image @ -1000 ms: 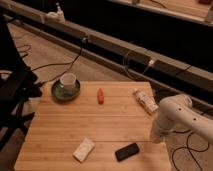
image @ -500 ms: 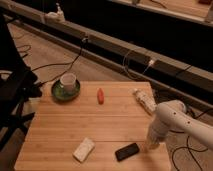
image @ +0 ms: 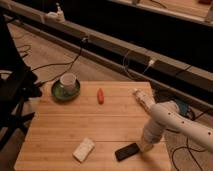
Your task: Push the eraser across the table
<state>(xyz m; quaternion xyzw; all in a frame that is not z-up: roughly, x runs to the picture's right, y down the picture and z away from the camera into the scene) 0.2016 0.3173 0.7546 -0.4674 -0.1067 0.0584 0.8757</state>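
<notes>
Since the earlier frames our tool (image: 145, 145) has dropped and slid toward 9 o'clock. It now sits low over the counter (image: 75, 125) near the front right corner; we cannot tell how wide it stands, and we see nothing held. At its 9 o'clock, touching or nearly so, lies the eraser (image: 127, 151), unmoved. We judge the approach done and the whole push still left

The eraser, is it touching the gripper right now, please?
Cannot tell. The camera view shows the gripper right at one end of the eraser on the table, but neither a gap nor contact shows plainly.
</notes>
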